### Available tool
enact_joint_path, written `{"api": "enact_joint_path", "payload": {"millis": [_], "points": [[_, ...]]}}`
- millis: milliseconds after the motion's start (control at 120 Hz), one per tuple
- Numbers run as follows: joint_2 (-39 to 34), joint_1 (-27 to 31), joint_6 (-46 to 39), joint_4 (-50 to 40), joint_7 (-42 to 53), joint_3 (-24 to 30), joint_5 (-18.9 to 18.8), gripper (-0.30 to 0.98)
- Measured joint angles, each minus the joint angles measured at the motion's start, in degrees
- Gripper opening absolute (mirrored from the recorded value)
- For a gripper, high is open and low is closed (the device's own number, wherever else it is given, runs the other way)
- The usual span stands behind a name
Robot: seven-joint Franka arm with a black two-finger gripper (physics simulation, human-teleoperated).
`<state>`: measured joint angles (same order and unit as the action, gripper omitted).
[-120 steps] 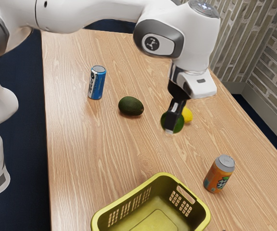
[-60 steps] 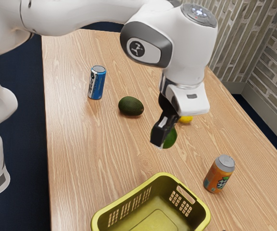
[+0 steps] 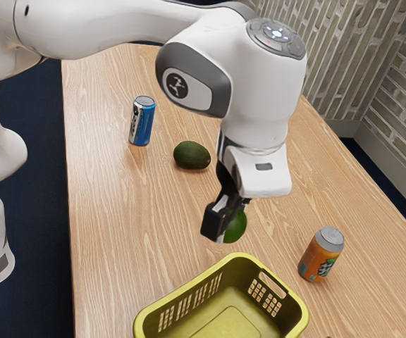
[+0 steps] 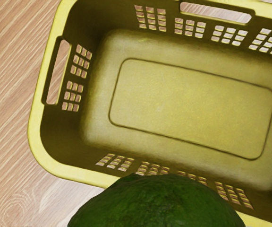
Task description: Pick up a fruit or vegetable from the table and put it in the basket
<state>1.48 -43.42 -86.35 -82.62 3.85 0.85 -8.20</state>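
Green fruit (image 3: 237, 227), pinched between the fingers of the gripper (image 3: 228, 226), has been carried towards the basket's rim (image 4: 36, 123); further travel inward is probably required before release.

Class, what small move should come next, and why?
Probably shift the black two-finger hand farther over the yellow-green plastic basket before opening: it grips a rounded dark-green fruit, and the wrist view shows the basket's interior beyond that fruit.

Table (image 3: 125, 211) bears basket (image 3: 235, 274), avocado (image 3: 192, 155), blue can (image 3: 142, 122), orange can (image 3: 321, 255).
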Motion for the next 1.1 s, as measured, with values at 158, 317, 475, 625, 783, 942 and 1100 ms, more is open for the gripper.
{"api": "enact_joint_path", "payload": {"millis": [158, 317, 475, 625, 783, 942, 1100], "points": [[0.4, 2.8, -0.2, 0.0, -1.0, 2.1, 0.0, 0.2], [0.6, 2.7, -0.3, 0.0, -1.9, 2.2, 0.0, 0.2], [1.1, 2.1, -0.4, 0.0, -2.5, 3.4, 0.0, 0.2], [1.1, 1.3, -0.4, 0.0, -3.1, 5.0, 0.0, 0.2], [2.8, 0.1, -0.5, -0.4, -3.7, 5.3, 0.0, 0.21], [4.5, 2.1, -1.1, -0.4, -4.2, 5.0, 0.0, 0.2], [4.9, 1.2, -1.4, -0.4, -4.9, 5.6, 0.0, 0.2]]}}
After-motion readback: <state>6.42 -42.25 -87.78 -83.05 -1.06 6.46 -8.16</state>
